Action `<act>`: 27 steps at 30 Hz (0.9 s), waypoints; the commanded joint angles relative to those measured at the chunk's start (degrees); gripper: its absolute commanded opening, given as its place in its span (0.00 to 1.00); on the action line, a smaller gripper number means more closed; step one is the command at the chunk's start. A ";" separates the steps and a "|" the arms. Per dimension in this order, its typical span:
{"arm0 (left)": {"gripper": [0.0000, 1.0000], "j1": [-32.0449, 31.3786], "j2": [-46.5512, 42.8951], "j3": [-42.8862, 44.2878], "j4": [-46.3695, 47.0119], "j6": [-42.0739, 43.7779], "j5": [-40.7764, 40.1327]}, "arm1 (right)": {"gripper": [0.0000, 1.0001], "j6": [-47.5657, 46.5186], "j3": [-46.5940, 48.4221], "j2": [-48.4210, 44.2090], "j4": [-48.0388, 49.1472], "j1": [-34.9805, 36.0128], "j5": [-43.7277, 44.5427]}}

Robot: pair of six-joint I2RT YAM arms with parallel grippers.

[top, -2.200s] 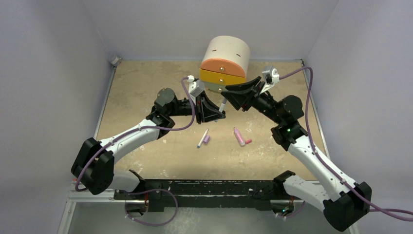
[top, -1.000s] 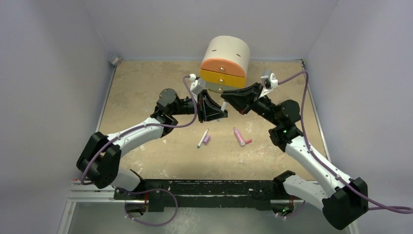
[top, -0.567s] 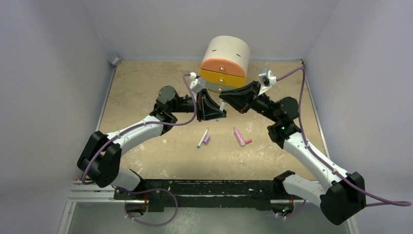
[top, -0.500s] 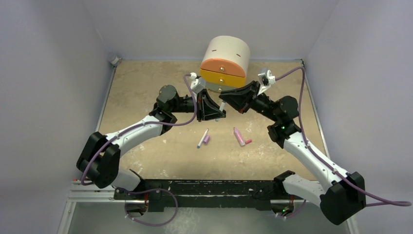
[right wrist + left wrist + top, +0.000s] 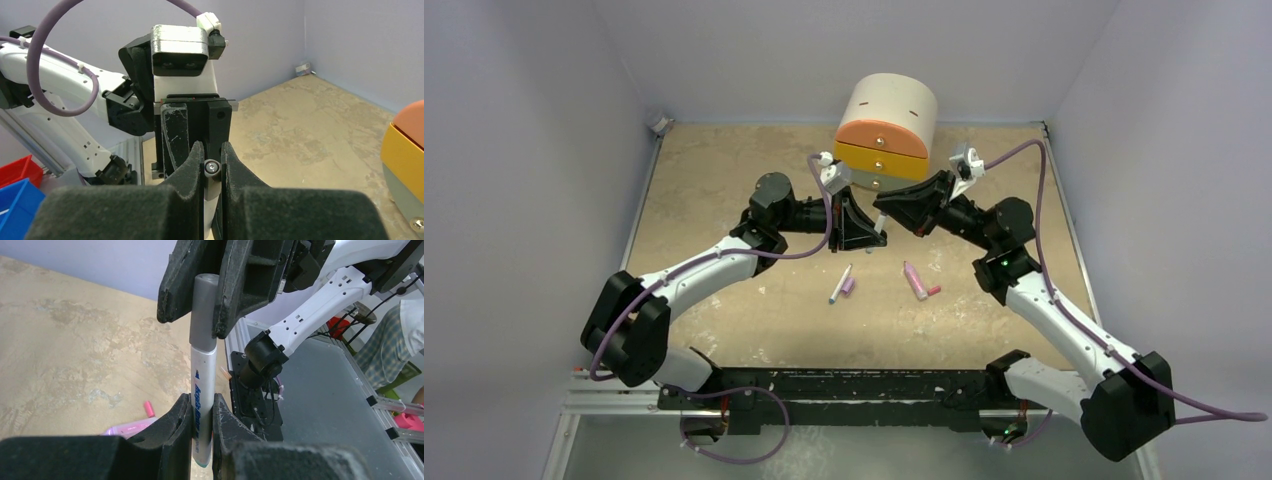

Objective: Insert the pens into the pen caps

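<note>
White pen (image 5: 204, 385) clamped in my left gripper (image 5: 202, 407), top end inside grey cap (image 5: 203, 310), which my right gripper (image 5: 197, 325) pinches. Left wrist shows the join; top view hides it, but shows pink pen (image 5: 915, 281), second white pen (image 5: 840, 284) and purple cap (image 5: 849, 286) on worktop (image 5: 724, 180).

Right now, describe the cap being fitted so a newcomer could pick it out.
Just in front of the round drawer box, the two hands meet. The right hand grips the dark grey cap, set on the end of the white pen held by the left hand. The purple cap and reddish-pink cap lie on the table.
</note>
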 commanded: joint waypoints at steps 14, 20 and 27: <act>0.00 1.89 -0.86 8.67 21.80 -6.36 -8.57 | 0.00 3.21 -10.56 4.28 -6.50 4.59 -14.85; 0.00 2.34 -0.48 9.62 21.76 -6.07 -8.44 | 0.00 3.81 -12.09 5.49 -4.50 7.70 -13.85; 0.00 3.02 -0.72 10.46 22.87 -7.07 -8.37 | 0.00 4.28 -14.08 7.03 -3.16 9.25 -13.59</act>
